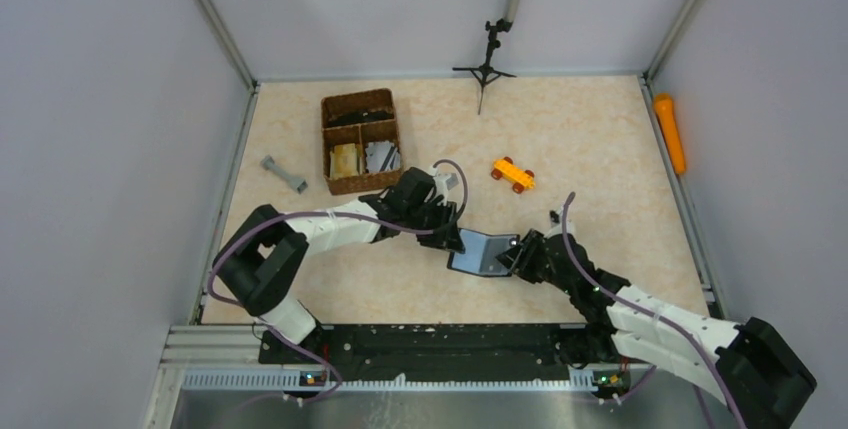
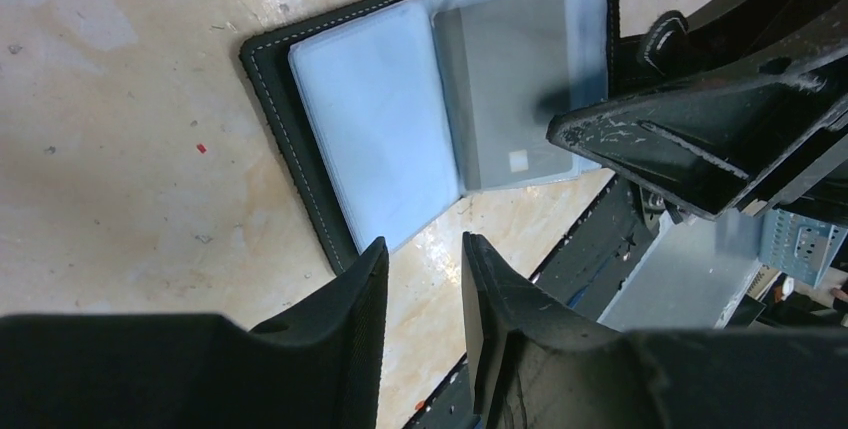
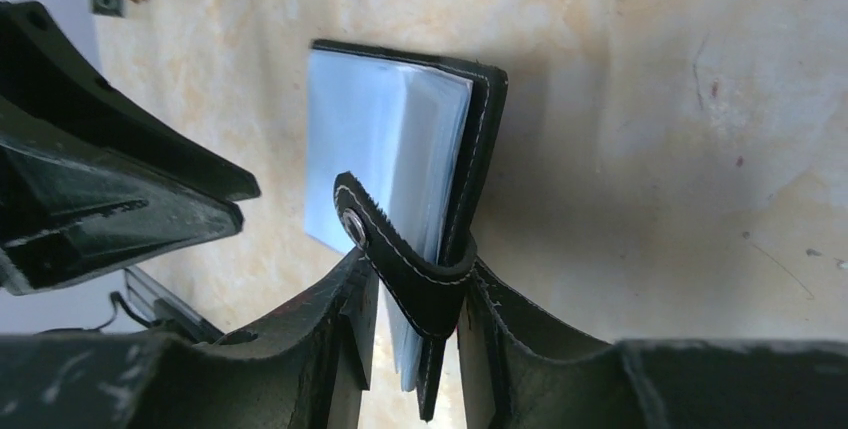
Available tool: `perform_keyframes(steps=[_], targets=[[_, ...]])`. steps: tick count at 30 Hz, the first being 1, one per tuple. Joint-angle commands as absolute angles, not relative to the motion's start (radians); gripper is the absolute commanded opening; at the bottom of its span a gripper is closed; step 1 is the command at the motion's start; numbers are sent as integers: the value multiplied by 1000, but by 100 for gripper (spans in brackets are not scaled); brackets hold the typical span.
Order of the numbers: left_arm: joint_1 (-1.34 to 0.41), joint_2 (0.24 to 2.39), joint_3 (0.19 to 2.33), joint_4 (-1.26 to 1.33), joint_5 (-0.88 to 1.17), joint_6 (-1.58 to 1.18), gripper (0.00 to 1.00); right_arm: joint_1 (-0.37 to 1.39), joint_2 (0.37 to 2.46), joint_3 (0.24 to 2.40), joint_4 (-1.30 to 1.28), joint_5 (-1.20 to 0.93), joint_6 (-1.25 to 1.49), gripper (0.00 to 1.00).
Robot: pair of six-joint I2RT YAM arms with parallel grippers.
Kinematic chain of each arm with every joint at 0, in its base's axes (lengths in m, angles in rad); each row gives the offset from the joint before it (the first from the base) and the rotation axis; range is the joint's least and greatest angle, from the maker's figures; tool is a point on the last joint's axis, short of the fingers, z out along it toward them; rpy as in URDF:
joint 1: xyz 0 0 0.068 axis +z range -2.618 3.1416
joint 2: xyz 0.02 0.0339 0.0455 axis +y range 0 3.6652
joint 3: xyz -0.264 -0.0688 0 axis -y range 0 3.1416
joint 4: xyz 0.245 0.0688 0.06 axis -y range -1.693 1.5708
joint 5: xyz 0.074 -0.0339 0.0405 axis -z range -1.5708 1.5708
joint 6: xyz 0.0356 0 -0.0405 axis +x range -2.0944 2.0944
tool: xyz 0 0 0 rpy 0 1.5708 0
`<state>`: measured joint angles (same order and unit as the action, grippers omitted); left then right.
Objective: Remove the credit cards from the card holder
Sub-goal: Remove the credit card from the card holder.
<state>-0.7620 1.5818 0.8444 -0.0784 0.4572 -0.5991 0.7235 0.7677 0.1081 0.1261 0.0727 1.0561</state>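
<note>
Card holder [image 1: 483, 252]: lies open at the centre of the top view, on the desk [image 1: 600, 129], between the two grippers; black cover underneath, pale blue sleeves facing up.
Card [image 2: 510, 89]: grey, inside the right-hand sleeve, upper centre of the left wrist view.
Snap strap [image 3: 400, 259]: curls over the cover's edge, lower centre of the right wrist view; round snap showing.
Left gripper [image 2: 424, 242]: jaws apart, narrow gap, bare desk between them; one fingertip [image 2: 372, 254] right at the near cover edge, contact not clear.
Right gripper [image 3: 420, 269]: jaws closing on the strap and cover edge.
Wicker basket [image 1: 360, 141]: upper left of centre, well apart from the holder.
Toy car [image 1: 512, 174]: orange, above the holder, apart.
</note>
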Motion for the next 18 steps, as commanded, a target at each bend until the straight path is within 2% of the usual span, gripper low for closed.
perform_keyframes(steps=[1,3,7,13,18], targets=[[-764,1639,897,-95,477,-584,36,716,851,135,147,49,998,34],[-764,1651,898,-96,481,-583,36,713,897,151,145,38,989,32],[-764,1673,909,-126,474,-573,36,700,946,171,154,7,987,20],[-763,1629,908,-184,382,-556,37,684,872,172,143,13,948,2],[-747,1500,855,-151,336,-560,41,671,709,128,184,-29,936,0]])
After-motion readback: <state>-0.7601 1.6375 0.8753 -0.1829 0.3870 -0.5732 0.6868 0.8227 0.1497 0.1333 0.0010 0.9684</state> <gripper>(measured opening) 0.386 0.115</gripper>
